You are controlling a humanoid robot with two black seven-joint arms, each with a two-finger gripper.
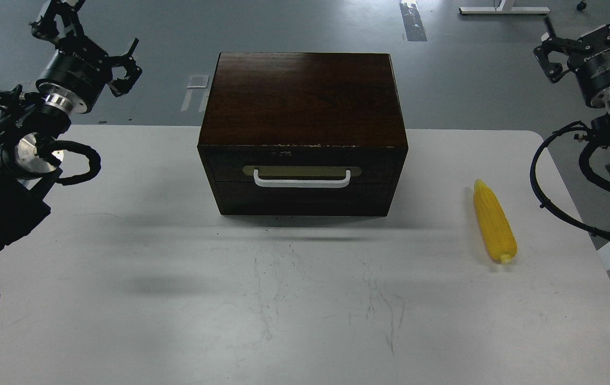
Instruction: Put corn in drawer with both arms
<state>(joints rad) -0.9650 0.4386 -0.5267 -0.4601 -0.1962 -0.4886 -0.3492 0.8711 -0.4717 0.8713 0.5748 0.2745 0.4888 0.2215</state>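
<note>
The yellow corn (494, 222) lies on the white table (123, 321) at the right, its narrow tip pointing away from me. In the middle stands the dark wooden box (303, 96); its drawer (303, 190) is closed, with the white bar handle (302, 182) facing me. My left gripper (93, 45) hangs high at the far left, beyond the table's back edge, open and empty. High at the far right, my right gripper (589, 31) is also open and empty, well behind and to the right of the corn.
Bare table surface with faint scuff marks stretches in front of the box. The table's rounded right corner (538, 139) and right edge run close to the corn. Grey floor lies beyond the table. Black cables (546, 198) loop off the right arm.
</note>
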